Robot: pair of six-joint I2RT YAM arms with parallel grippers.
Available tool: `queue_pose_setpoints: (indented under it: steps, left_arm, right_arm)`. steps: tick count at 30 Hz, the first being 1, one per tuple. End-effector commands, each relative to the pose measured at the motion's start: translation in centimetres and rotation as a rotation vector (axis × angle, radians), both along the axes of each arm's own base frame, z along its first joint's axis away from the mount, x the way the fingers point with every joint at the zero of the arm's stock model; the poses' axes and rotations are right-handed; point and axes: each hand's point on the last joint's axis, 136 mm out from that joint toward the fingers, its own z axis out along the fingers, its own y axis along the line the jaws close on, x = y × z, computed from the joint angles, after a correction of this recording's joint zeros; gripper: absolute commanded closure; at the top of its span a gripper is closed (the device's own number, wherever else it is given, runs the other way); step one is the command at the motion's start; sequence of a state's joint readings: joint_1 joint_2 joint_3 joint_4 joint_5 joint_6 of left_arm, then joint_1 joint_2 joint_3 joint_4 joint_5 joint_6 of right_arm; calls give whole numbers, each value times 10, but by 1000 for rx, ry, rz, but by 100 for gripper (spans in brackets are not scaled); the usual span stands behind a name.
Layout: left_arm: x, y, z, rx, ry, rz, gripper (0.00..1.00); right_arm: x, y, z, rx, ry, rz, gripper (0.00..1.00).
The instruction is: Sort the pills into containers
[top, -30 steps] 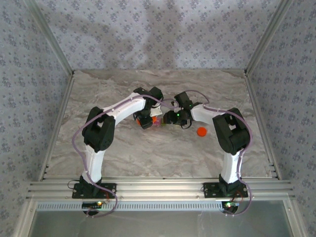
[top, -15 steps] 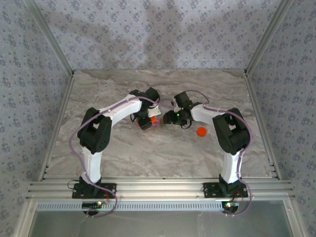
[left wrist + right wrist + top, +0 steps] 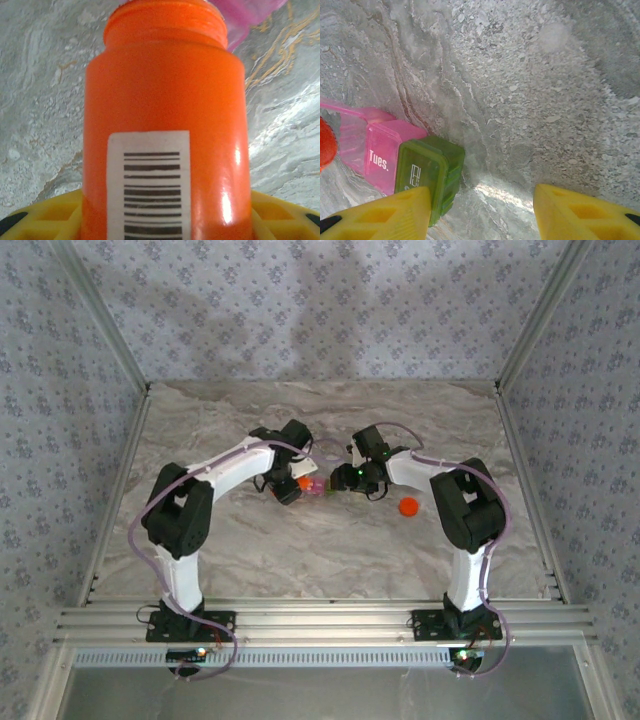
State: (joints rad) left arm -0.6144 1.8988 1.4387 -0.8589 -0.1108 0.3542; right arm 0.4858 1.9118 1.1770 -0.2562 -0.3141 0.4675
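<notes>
Your left elbow (image 3: 178,518) has swung outward; the left gripper (image 3: 289,488) clenches the uncapped orange plastic bottle (image 3: 165,100), mouth at the joined pink-and-green translucent compartments (image 3: 415,160) on the tabletop (image 3: 545,75). Your right gripper (image 3: 480,210) gapes beside them. Sorting looks barely begun.

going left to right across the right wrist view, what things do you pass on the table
orange bottle (just its edge) → pink compartment marked Tues. → green compartment, joined to the pink one → bare marble table
</notes>
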Motion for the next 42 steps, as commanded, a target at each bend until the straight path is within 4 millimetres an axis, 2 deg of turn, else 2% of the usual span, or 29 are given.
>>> queue_pose_setpoints:
  steps: [1,3,4,6,18,29,37,42]
  left_arm:
    - [2,-6,16,-86,-35,29,100]
    - [1,-8,16,-105,-41,32,100]
    - [1,-8,16,-115,-43,36,100]
    - [1,-11,16,-137,-50,40,100]
    - [-1,-27,19,-283,-92,60,100]
    - [3,-43,27,-466,-192,77,100]
    - [8,-48,40,-584,-301,92,100]
    - [10,-48,57,-672,-406,96,100]
  right_arm:
    - [-6,-8,-21,-52,54,-8,42]
    - [-7,-9,-22,-56,58,-8,42]
    - [2,-5,-13,-45,33,-8,42]
    - [3,-5,-12,-46,30,-9,42]
    - [3,-4,-11,-52,29,-7,42]
    - [5,-3,0,-49,13,-3,42]
    - [6,-4,9,-50,0,-9,42]
    - [9,-5,16,-51,-14,-16,42]
